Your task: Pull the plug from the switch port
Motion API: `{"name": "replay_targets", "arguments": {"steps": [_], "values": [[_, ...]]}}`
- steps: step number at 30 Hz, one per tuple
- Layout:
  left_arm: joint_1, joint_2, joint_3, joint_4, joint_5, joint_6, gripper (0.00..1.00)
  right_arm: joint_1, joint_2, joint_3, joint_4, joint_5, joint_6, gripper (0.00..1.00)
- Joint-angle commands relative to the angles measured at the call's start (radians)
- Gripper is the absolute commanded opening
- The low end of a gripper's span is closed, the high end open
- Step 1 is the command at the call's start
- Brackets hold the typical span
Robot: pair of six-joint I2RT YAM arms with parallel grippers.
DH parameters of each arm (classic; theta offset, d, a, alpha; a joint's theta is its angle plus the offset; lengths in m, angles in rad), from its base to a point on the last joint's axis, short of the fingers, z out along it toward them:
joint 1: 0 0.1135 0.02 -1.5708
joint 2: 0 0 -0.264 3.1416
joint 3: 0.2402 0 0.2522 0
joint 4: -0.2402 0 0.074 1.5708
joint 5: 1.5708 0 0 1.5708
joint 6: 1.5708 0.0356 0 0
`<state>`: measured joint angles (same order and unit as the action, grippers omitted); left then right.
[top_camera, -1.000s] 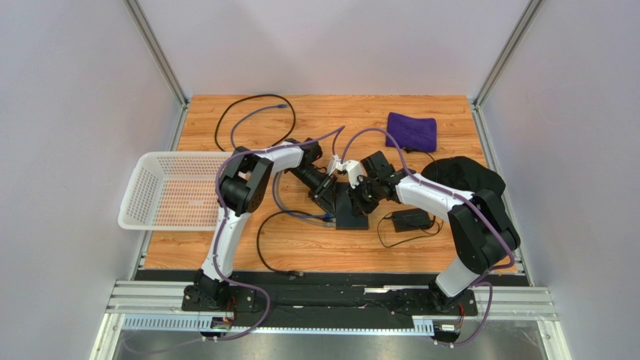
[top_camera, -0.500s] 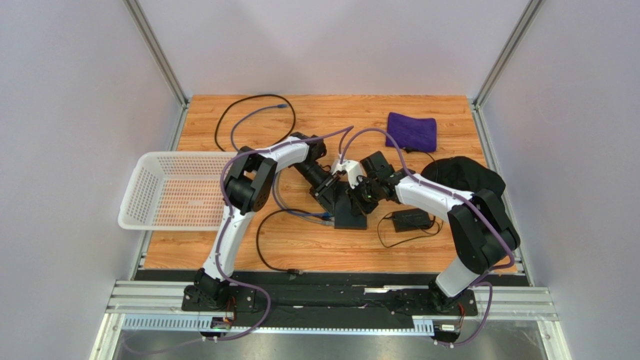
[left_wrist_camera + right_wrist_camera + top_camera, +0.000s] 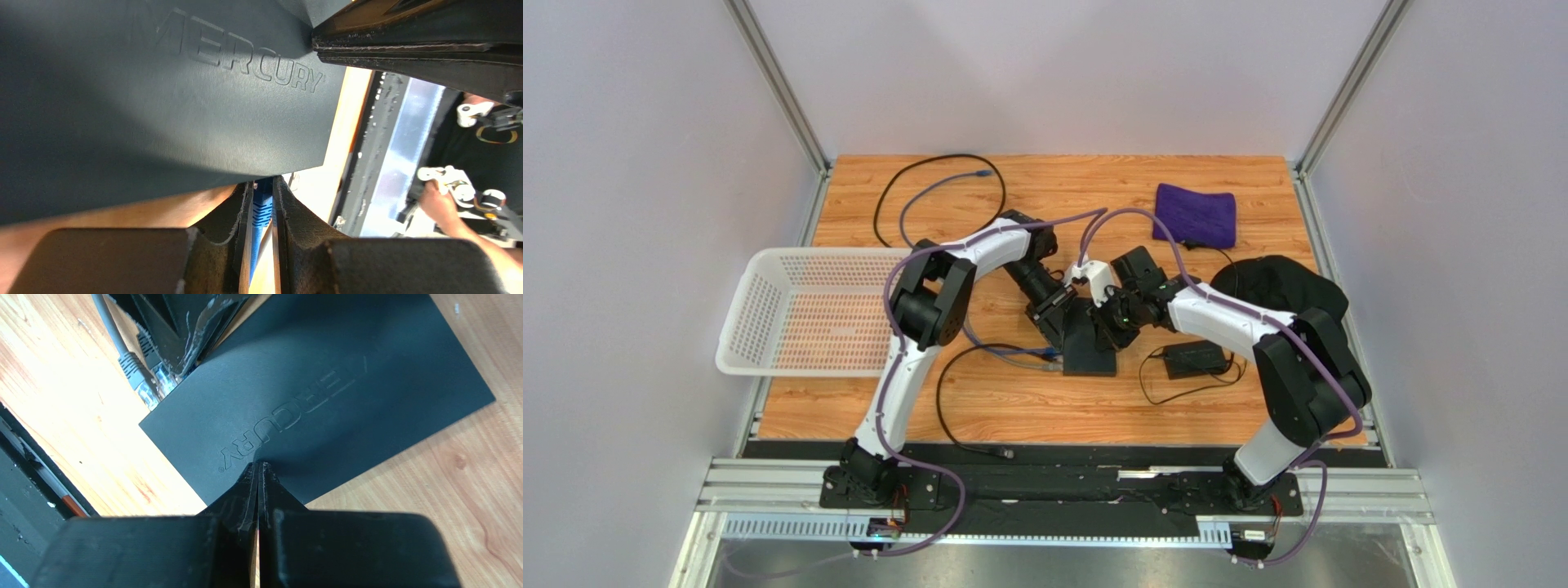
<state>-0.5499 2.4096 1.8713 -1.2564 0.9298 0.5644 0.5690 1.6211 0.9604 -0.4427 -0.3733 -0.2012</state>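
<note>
Left gripper (image 3: 263, 188): nudged inward toward the switch (image 3: 1090, 347) in the last second, now clamped on the blue plug (image 3: 259, 215), which sits between its fingers (image 3: 291, 223) at the switch's socket edge, apparently still seated. Right gripper (image 3: 258, 473): clenched empty, tips pressing the switch's top against the table (image 3: 891, 410); pull looks ready.

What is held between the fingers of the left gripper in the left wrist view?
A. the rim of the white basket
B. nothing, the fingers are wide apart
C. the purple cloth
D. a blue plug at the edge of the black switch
D: the left wrist view shows the left gripper shut on the blue plug, just below the edge of the switch.
</note>
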Motion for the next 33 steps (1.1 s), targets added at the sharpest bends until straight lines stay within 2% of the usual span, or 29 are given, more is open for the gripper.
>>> {"name": "replay_targets", "arguments": {"steps": [1, 5, 10, 17, 21, 28, 30, 33], "values": [[0.01, 0.017, 0.069, -0.078, -0.005, 0.069, 0.0, 0.003, 0.028, -0.017, -0.031, 0.047, -0.023, 0.0], [0.01, 0.011, -0.024, -0.106, 0.006, 0.136, 0.0, 0.003, 0.019, -0.028, -0.027, 0.053, -0.021, 0.0], [0.01, 0.013, -0.058, -0.115, 0.01, 0.155, 0.0, 0.002, 0.028, -0.022, -0.03, 0.048, -0.021, 0.0], [0.022, 0.059, 0.167, -0.04, 0.127, -0.075, 0.0, 0.002, 0.036, -0.008, -0.048, 0.053, -0.029, 0.0], [0.024, 0.072, 0.151, 0.003, 0.156, -0.126, 0.0, 0.002, 0.023, -0.008, -0.054, 0.056, -0.032, 0.0], [0.028, -0.006, -0.121, 0.057, 0.084, -0.048, 0.0, 0.002, 0.011, -0.032, -0.048, 0.059, -0.033, 0.0], [0.028, -0.006, -0.12, 0.029, 0.052, -0.02, 0.0, 0.002, 0.017, -0.028, -0.051, 0.059, -0.033, 0.0], [0.027, 0.011, -0.045, -0.034, -0.09, 0.026, 0.0, 0.002, 0.036, -0.019, -0.054, 0.056, -0.035, 0.0]]}}
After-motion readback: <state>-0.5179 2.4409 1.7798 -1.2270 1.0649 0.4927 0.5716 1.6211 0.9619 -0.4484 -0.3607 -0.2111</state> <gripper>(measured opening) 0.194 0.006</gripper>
